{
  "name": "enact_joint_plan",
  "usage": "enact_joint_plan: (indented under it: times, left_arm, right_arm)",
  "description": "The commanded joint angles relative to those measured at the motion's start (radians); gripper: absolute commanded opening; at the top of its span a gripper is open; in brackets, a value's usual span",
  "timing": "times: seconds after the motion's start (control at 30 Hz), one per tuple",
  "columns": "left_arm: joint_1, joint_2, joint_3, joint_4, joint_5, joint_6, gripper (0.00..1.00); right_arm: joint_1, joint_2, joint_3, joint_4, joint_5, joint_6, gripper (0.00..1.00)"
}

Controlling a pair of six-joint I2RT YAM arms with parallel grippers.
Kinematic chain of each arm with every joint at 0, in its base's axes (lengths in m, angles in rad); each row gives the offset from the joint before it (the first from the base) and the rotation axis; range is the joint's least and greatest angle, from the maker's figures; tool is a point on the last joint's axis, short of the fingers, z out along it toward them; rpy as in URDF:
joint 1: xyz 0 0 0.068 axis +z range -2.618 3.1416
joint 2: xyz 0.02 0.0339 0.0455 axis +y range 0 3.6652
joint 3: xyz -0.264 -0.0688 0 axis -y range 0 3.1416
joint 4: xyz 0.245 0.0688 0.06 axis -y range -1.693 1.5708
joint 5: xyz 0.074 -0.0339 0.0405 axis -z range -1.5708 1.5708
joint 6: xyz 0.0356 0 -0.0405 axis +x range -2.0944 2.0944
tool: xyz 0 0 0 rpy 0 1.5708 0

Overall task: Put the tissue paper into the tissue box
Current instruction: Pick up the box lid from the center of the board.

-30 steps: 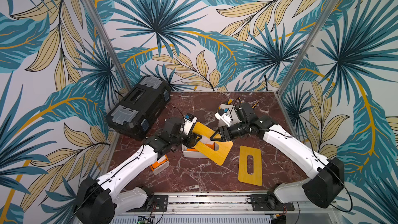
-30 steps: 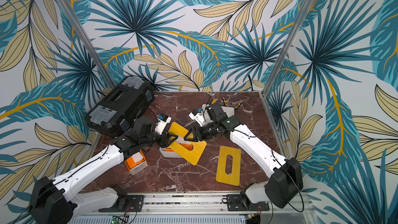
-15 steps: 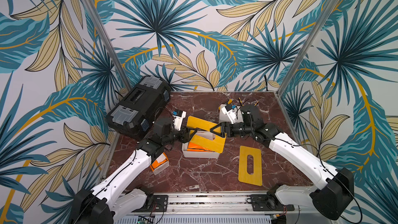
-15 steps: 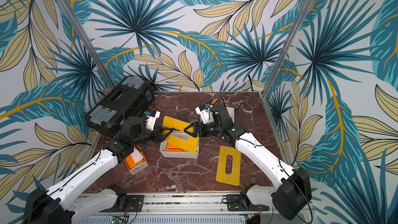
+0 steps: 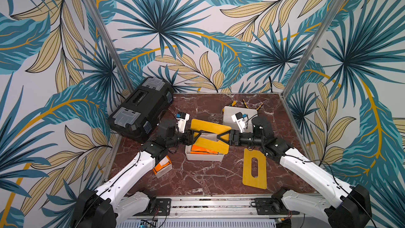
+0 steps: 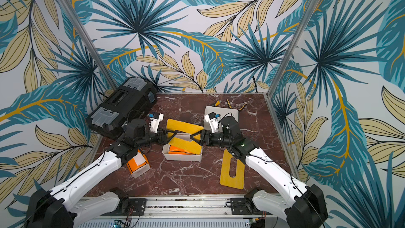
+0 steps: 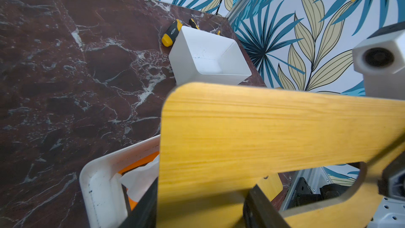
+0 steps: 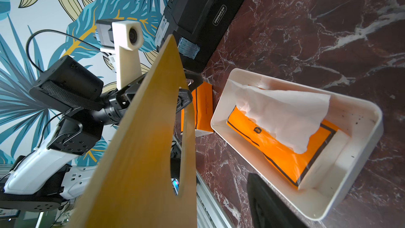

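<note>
Am gripping slotted yellow lid point(image 5: 206, 125) at one end with my left hand point(image 5: 197, 135), holding it tilted above tissue box point(image 5: 203, 158) on counter point(image 5: 197, 178). My right hand point(image 5: 220, 137) straddling opposite end, jaws apart; cannot tell whether clamping. Tissue paper point(image 8: 285, 110) lying inside box, white sheet sticking up.

The white tissue box point(image 5: 203, 158) stands open near the middle of the tabletop. An orange tissue pack point(image 8: 278, 150) lies flat inside, with one white tissue sheet point(image 8: 285, 110) sticking out of it. A yellow wooden lid point(image 5: 210, 125) is tilted above the box.
</note>
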Motion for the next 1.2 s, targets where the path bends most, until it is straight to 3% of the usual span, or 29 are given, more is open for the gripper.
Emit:
enact_joint_plan:
  times: [0.0, 0.23, 0.4, 0.5, 0.77, 0.87, 1.17]
  left_arm:
    - [0.004, 0.022, 0.055, -0.040, -0.023, -0.002, 0.00]
    - [0.004, 0.038, 0.072, -0.080, -0.041, 0.002, 0.00]
    - [0.004, 0.038, 0.075, -0.093, -0.053, -0.001, 0.00]
    - [0.005, 0.033, 0.077, -0.099, -0.060, 0.009, 0.06]
    - [0.004, -0.051, 0.079, -0.135, -0.151, 0.059, 0.46]
    - [0.005, -0.081, 0.078, -0.174, -0.187, 0.072, 0.52]
    - [0.005, -0.147, 0.064, -0.198, -0.275, 0.095, 0.94]
  right_arm:
    - [0.006, -0.030, -0.043, 0.052, -0.018, 0.051, 0.65]
    - [0.011, -0.012, -0.060, 0.074, 0.012, 0.096, 0.28]
    - [0.012, 0.040, -0.067, 0.101, 0.010, 0.153, 0.11]
    - [0.011, 0.047, -0.060, 0.093, 0.020, 0.150, 0.00]
    - [-0.017, 0.131, 0.040, -0.009, -0.077, 0.060, 0.00]
    - [-0.043, 0.189, 0.076, -0.018, -0.159, 0.037, 0.00]
    - [-0.098, 0.331, 0.171, -0.075, -0.294, -0.047, 0.00]
